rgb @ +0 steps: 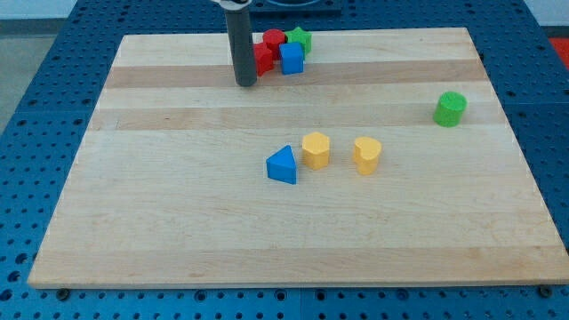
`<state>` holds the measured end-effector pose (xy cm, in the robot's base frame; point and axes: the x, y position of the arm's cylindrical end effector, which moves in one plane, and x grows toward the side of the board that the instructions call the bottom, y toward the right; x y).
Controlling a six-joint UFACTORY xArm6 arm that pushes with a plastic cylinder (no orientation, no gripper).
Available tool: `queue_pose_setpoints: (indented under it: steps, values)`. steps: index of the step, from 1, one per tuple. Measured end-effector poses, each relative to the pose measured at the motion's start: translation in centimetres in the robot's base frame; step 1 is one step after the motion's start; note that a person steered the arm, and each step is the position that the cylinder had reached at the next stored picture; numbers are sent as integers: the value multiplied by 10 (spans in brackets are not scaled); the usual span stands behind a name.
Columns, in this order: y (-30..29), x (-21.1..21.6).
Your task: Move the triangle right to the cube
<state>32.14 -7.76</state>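
Note:
A blue triangle block (283, 165) lies near the board's middle, just left of a yellow block (316, 149). A blue cube (292, 59) sits near the view's top in a tight cluster with a red block (264, 59), a second red block (273, 39) and a green star-like block (299, 38). My tip (246, 84) rests on the board just left of and slightly below that cluster, close to the red block. The tip is far above the triangle in the view.
A second yellow block (366, 154) lies right of the first. A green cylinder (450, 108) stands near the board's right edge. The wooden board (178, 222) sits on a blue perforated table.

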Motion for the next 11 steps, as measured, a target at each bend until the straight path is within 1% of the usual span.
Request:
queue_pose_setpoints:
  steps: [4, 5, 6, 8, 9, 11]
  values:
    - [0, 157]
    - [20, 183]
    - [55, 183]
    - [89, 158]
    - [89, 147]
    - [60, 148]
